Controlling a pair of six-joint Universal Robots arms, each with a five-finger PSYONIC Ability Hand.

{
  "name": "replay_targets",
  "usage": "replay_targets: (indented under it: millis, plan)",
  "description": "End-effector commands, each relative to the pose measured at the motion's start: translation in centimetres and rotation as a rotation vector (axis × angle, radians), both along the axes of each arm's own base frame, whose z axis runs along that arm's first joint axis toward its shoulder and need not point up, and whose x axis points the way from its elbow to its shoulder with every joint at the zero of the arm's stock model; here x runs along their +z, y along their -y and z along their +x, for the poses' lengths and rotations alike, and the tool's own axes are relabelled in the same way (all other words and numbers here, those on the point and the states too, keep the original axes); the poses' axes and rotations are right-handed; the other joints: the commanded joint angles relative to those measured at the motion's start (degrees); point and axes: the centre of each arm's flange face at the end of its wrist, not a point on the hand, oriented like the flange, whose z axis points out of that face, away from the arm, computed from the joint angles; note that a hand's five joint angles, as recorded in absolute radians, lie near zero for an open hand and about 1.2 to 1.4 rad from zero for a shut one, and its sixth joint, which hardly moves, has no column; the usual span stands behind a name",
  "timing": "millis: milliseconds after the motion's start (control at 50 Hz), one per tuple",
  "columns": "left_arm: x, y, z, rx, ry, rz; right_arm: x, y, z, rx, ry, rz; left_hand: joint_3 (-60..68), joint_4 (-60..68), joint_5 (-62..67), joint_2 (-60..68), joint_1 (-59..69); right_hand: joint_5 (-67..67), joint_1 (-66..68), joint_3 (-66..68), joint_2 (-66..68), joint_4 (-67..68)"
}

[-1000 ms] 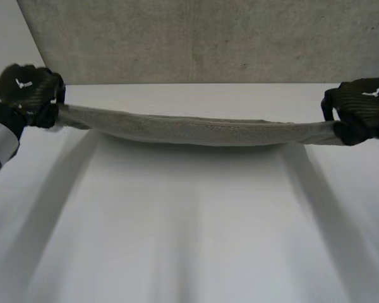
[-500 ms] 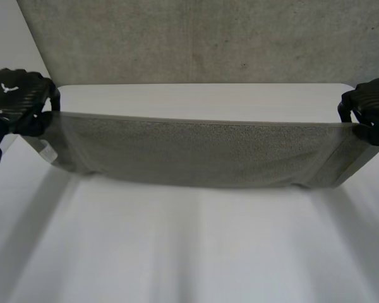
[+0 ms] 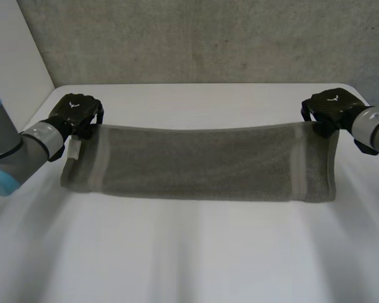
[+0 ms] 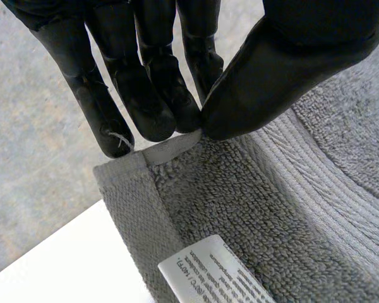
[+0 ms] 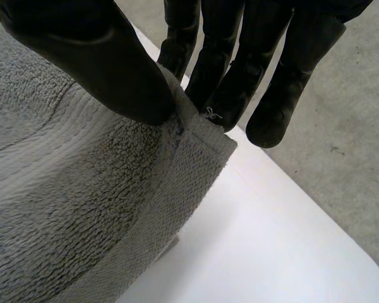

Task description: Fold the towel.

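A grey towel (image 3: 202, 163) stretches across the far half of the white table (image 3: 196, 252), its far edge lifted and its near edge resting on the tabletop. My left hand (image 3: 78, 113) pinches the towel's far left corner (image 4: 177, 146) between thumb and fingers, just above a white care label (image 4: 211, 270). At the far right corner (image 5: 202, 136) my right hand (image 3: 330, 108) pinches the cloth the same way, thumb (image 5: 107, 69) against fingers. The towel (image 5: 76, 208) sags a little between the two hands.
A grey concrete wall (image 3: 202, 38) rises behind the table's far edge. Bare white tabletop lies in front of the towel. The table's rounded far right corner (image 5: 366, 265) lies just past my right hand.
Both hands have moved away from the camera toward the table's far edge and lower, taking the towel with them. The towel now hangs spread out, its near edge on the table.
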Motion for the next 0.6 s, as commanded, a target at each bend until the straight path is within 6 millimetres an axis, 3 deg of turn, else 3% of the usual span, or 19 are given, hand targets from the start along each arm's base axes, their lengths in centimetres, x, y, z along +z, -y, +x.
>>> replay_targets:
  millis: [20, 140, 160, 180, 200, 220, 240, 260, 340, 380, 440, 520, 600]
  plan:
    - [-1.4, 2.1, -0.1, 0.036, 0.005, -0.003, -2.0, 2.3, 0.5, -0.025, 0.018, -0.026, 2.82, 2.07, 2.86, 2.69, 4.35, 2.91, 4.25, 4.16, 3.87, 3.45]
    - [-2.3, 2.8, -1.1, 0.034, 0.007, -0.012, -3.6, 3.2, 1.5, -0.038, 0.006, -0.027, -1.49, -2.24, -1.45, -1.62, 0.04, 2.91, 4.25, 4.16, 3.87, 3.45]
    - [-2.4, 2.9, -1.4, 0.037, 0.008, -0.014, -3.8, 3.3, 1.7, -0.044, 0.001, -0.027, -25.68, -26.43, -25.64, -25.81, -24.15, -15.52, -14.17, -14.27, -14.56, -14.97]
    - [-2.4, 2.9, -1.4, 0.037, 0.008, -0.014, -3.8, 3.3, 1.7, -0.044, 0.001, -0.027, -25.92, -26.67, -25.88, -26.05, -24.39, -15.70, -14.36, -14.45, -14.74, -15.15]
    - [-2.4, 2.9, -1.5, 0.049, 0.010, -0.017, -4.0, 3.3, 1.7, -0.054, -0.004, -0.024, -49.57, -50.32, -49.53, -49.70, -48.04, -42.85, -41.50, -41.60, -41.89, -42.30]
    - [-2.4, 2.9, -1.5, 0.049, 0.010, -0.017, -4.0, 3.2, 1.8, -0.068, -0.010, -0.023, -49.81, -50.56, -49.76, -49.94, -48.27, -64.60, -63.26, -63.35, -63.64, -64.05]
    - [-2.3, 2.9, -1.5, 0.061, 0.012, -0.019, -4.0, 3.2, 1.8, -0.068, -0.010, -0.023, -60.97, -61.72, -60.92, -61.10, -59.43, -64.82, -63.48, -63.57, -63.86, -64.27]
    - [-2.1, 2.9, -1.5, 0.075, 0.013, -0.024, -3.8, 3.2, 1.8, -0.084, -0.014, -0.027, -64.08, -64.83, -64.03, -64.21, -62.54, -67.09, -65.75, -65.84, -66.13, -66.55]
    - [-1.4, 2.9, -1.6, 0.092, 0.013, -0.038, -3.1, 3.0, 1.6, -0.109, -0.016, -0.036, -64.61, -65.36, -64.57, -64.74, -63.08, -67.09, -65.75, -65.84, -66.13, -66.55]
    - [-0.8, 2.7, -1.6, 0.095, 0.011, -0.045, -1.3, 2.4, 1.6, -0.120, 0.001, -0.055, -64.61, -65.36, -64.57, -64.74, -63.08, -67.09, -65.75, -65.84, -66.13, -66.55]
    - [1.0, 2.2, -1.4, 0.102, 0.000, -0.057, -0.4, 1.8, 1.4, -0.125, 0.026, -0.053, -64.11, -64.86, -64.06, -64.24, -62.57, -67.09, -65.75, -65.84, -66.13, -66.55]
    - [3.1, 0.2, -1.0, 0.106, 0.001, -0.034, 1.9, -0.5, 1.0, -0.137, 0.080, -0.039, -63.77, -64.52, -63.73, -63.91, -62.24, -67.09, -65.75, -65.84, -66.13, -66.55]
    - [4.3, -1.7, -0.7, 0.105, 0.001, -0.024, 2.0, -3.7, 0.5, -0.140, 0.074, 0.021, -63.60, -64.35, -63.56, -63.74, -62.07, -67.09, -65.75, -65.84, -66.13, -66.55]
